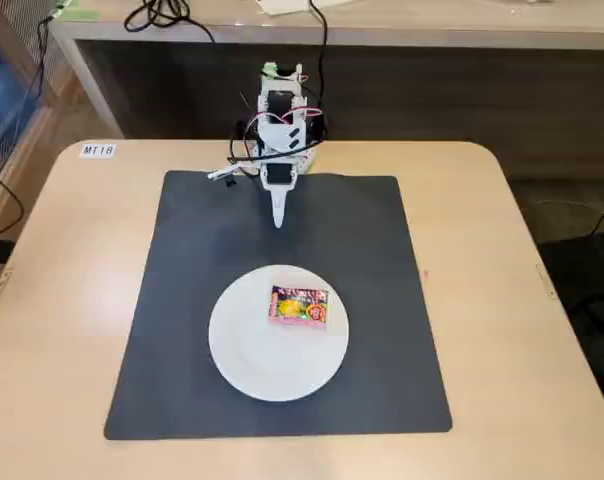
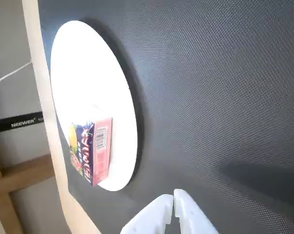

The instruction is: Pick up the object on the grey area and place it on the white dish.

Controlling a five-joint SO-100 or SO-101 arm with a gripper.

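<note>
1. Beige wood made up the surface [image 1: 52, 300], and its front edge lay nearest in the fixed view.
2. On it lay the grey area [image 1: 382, 350], a big dark mat that was almost square.
3. The white dish [image 1: 252, 350] sat on the front half of the mat.
4. The object [image 1: 299, 306], a little red and pink box with yellow fruit on it, lay flat on the far part of the dish. So the job looked done already.
5. Its long side ran left to right in the fixed view, across the line out from the arm.
6. Bare mat lay between the box and the end effector [image 1: 278, 222], so the two were well apart.
7. The box lay straight out in front of the end effector, toward the front of the surface.
8. The end effector pointed down at the mat near its far edge.
9. In the wrist view its two white fingers [image 2: 159, 214] were pressed together with only a thin line between them. It held nothing.
10. I could not tell if the tip touched the mat or hung just over it.
11. The arm [image 1: 282, 125] stood at the far edge of the mat, folded back.
</note>
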